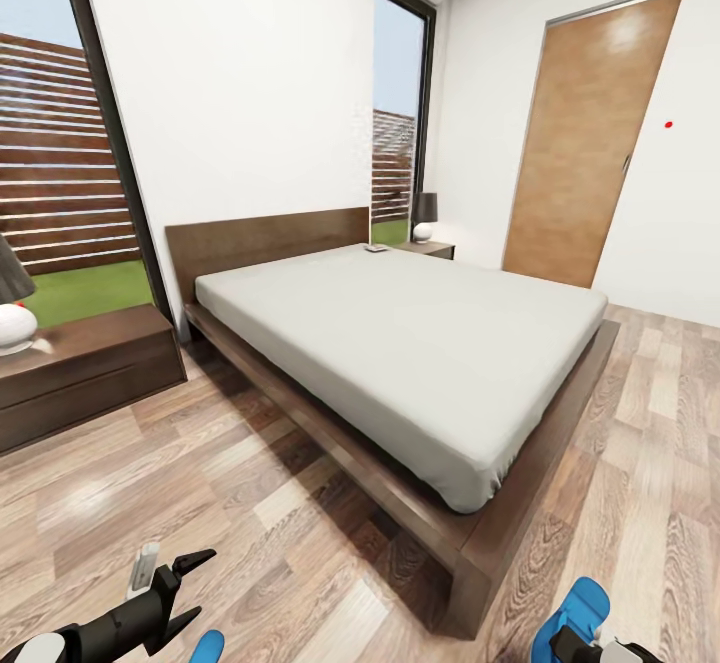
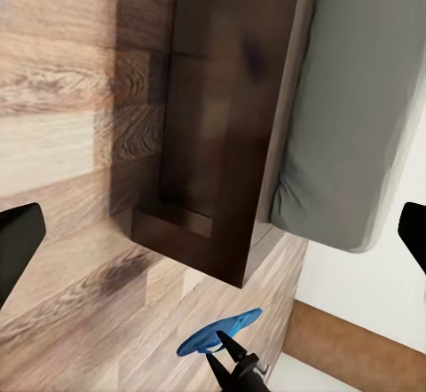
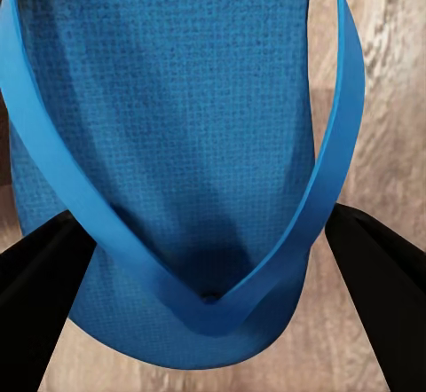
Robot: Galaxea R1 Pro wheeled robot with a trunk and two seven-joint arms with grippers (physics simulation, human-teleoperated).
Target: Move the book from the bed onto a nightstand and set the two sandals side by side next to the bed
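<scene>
The bed [image 1: 420, 343] fills the bedroom's middle, a nightstand [image 1: 85, 368] at its near side and another [image 1: 430, 248] beyond the headboard. A small flat thing by the far pillow end, likely the book [image 1: 376, 247], lies on the mattress. One sandal [image 1: 583, 611] hangs from the right gripper [image 1: 570, 643], whose fingers [image 3: 40, 277] sit at its straps; whether they pinch, I cannot tell. The second sandal [image 1: 208, 647] shows below the left gripper [image 1: 190, 588], its fingers spread and empty. Best lower this one flat beside the bed frame, leaving room for its mate alongside.
</scene>
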